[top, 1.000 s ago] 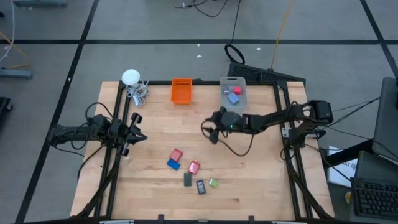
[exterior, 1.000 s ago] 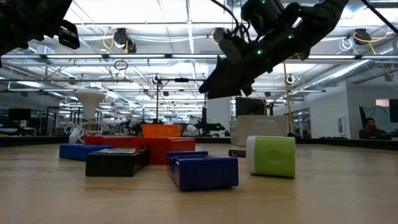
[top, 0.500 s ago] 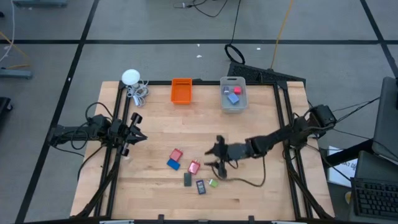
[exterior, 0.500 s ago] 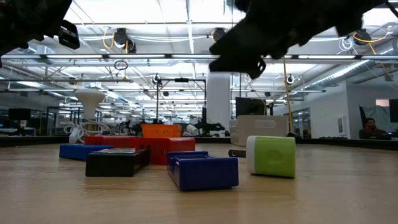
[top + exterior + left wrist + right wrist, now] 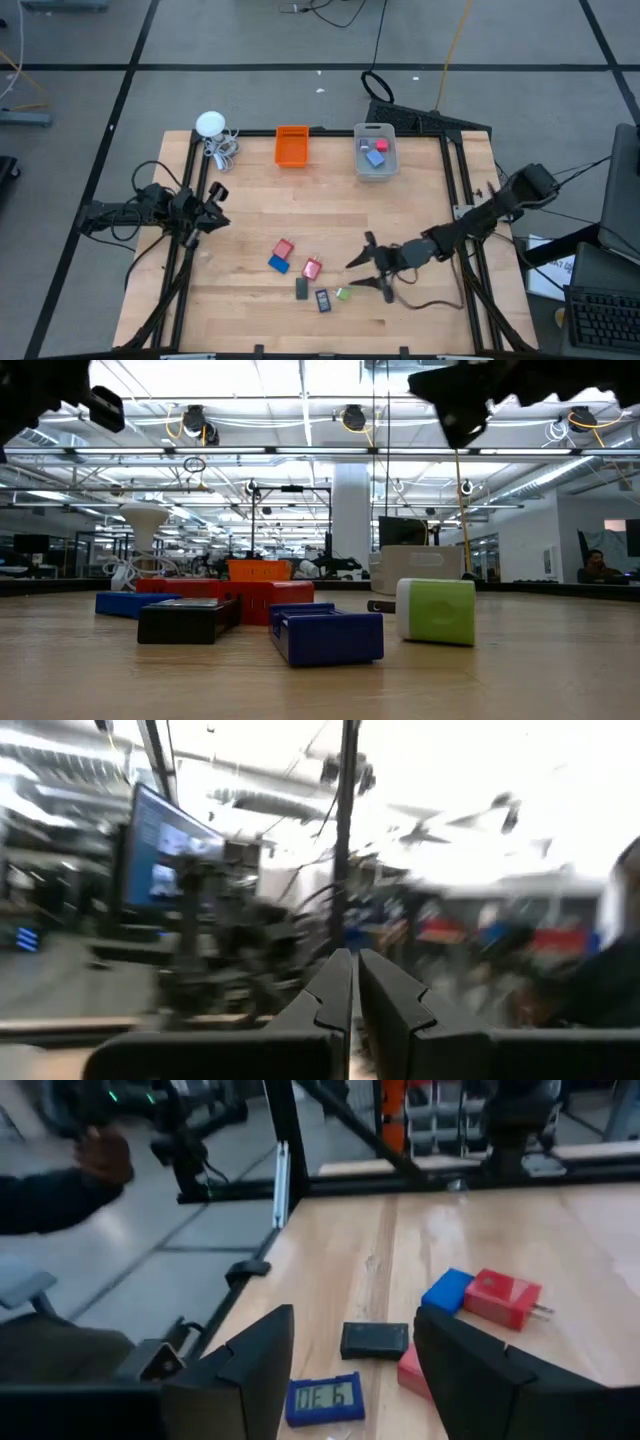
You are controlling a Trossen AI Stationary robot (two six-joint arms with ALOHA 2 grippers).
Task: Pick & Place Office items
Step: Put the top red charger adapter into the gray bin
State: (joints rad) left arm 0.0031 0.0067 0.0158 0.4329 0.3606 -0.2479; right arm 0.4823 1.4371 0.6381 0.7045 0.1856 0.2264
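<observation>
Your right gripper point(image 5: 366, 262) hangs over the near middle of the table with its fingers point(image 5: 240, 1370) spread apart and nothing between them, just beside the small green piece point(image 5: 343, 294). The loose office items sit in a tight cluster there: the green piece, a small blue clock with a display point(image 5: 322, 1399), a flat dark rectangle point(image 5: 374, 1340), a pink block point(image 5: 312, 267), a red block point(image 5: 501, 1297) and a blue block point(image 5: 447, 1290). Three more pieces already lie in the clear grey bin point(image 5: 374, 165) at the far edge, next to the orange bin point(image 5: 291, 146). Pick one piece on the cluster's outer edge, probably the green one or the clock, and centre it between the fingers before you descend. Come down straight so a fingertip does not nudge its neighbours, which lie very close. Your left gripper point(image 5: 212, 211) waits at the left edge, fingers point(image 5: 330, 995) pressed together and empty.
</observation>
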